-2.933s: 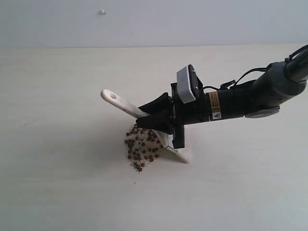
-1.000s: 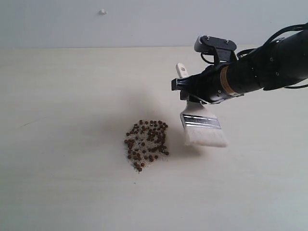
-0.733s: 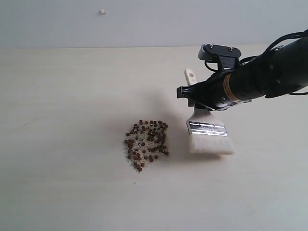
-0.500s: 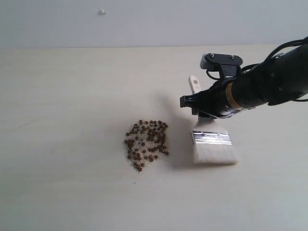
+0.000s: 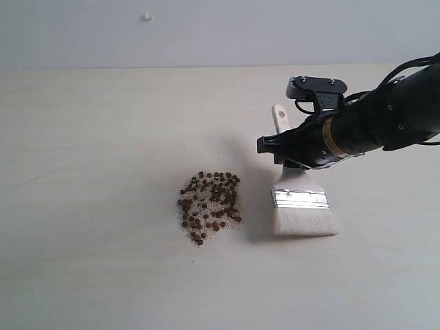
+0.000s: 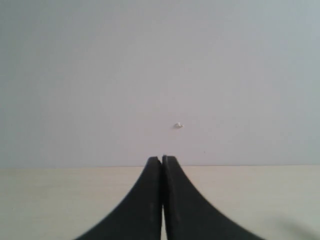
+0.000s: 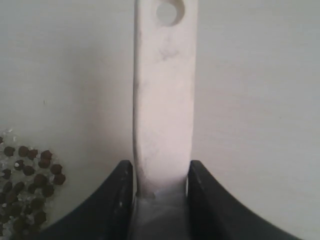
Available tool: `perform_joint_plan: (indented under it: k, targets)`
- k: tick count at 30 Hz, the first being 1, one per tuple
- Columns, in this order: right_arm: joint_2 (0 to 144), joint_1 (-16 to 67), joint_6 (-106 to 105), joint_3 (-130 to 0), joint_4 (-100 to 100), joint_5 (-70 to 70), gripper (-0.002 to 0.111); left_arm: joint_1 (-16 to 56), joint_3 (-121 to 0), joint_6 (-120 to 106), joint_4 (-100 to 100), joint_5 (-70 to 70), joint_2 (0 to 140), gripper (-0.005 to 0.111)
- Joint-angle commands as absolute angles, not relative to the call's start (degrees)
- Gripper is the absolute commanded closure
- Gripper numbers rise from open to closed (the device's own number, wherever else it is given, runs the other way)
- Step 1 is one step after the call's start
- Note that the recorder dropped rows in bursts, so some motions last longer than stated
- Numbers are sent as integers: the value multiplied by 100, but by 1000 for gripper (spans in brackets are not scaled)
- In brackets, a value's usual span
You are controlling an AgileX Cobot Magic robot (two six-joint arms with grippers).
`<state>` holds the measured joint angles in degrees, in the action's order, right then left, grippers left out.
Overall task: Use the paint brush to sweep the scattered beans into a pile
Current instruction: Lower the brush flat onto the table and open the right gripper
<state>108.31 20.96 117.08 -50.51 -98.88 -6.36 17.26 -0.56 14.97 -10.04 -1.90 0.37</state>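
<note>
The beans (image 5: 210,206) lie in one loose reddish-brown cluster mixed with whitish grains, near the middle of the pale table (image 5: 89,206). To their right is the paint brush (image 5: 300,199), cream bristles low at the table and handle hole pointing away. My right gripper (image 5: 289,152) is shut on its wooden handle just above the silver ferrule. In the right wrist view the handle (image 7: 164,100) runs up between the right gripper's (image 7: 161,170) black jaws, with the beans (image 7: 25,185) off to one side. My left gripper (image 6: 162,159) is shut on nothing, facing the wall.
A grey wall (image 5: 220,34) rises behind the table's far edge, with a small white speck (image 5: 146,16) on it, also seen as a speck (image 6: 178,125) in the left wrist view. The right arm's black cables hang at the right edge.
The right gripper has carried the brush off the pile, turned it bristles-down, and then moved it right and lower. The beans have not shifted.
</note>
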Motion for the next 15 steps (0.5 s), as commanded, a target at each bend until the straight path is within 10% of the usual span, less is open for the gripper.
perform_joint_plan:
  k: [1, 15]
  targets:
    - [10826, 2100, 11736, -5014, -9936, -594, 108, 1715, -90, 1476, -976, -235, 0, 107]
    - [10826, 2100, 11763, -5014, -9936, -688, 86, 1715, -90, 1476, -976, -235, 0, 107]
